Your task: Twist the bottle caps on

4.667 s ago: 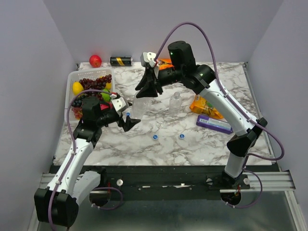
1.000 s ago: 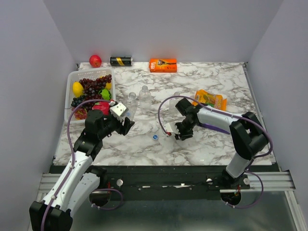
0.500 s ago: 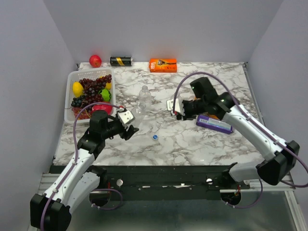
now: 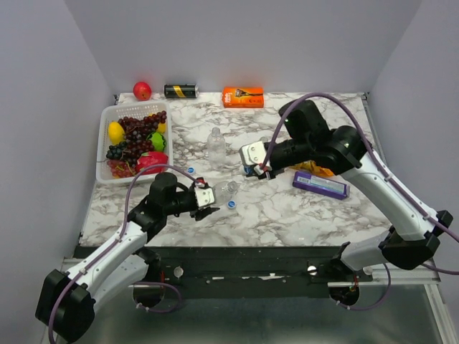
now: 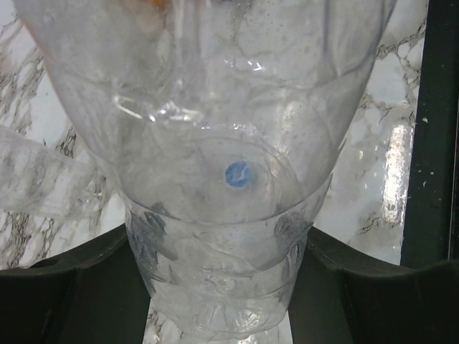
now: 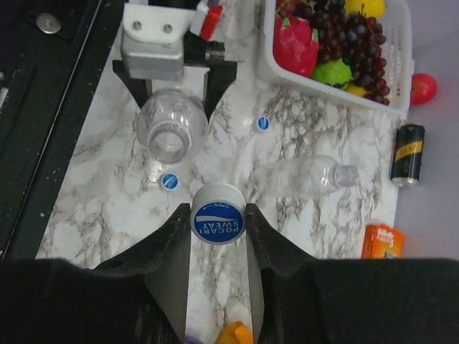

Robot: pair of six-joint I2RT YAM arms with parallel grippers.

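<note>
"Left gripper (image 4: 212, 194)?"
"Clamped on a bottle (image 4: 224, 190), close to the bench (image 4: 287, 215) front edge."
"Right gripper (image 4: 252, 170)?"
"Pinching a cap (image 6: 219, 223) over bare marble. One loose cap (image 4: 232, 203) lies just beside that bottle."

White links (image 4: 107, 254), black joints (image 4: 305, 122), purple cables (image 4: 337, 97), black-fingered left hand (image 4: 214, 198) and right hand (image 6: 219, 218)

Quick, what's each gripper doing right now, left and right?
Left gripper: closed on a clear bottle, its mouth uncapped.
Right gripper: closed on a blue bottle cap.
</note>
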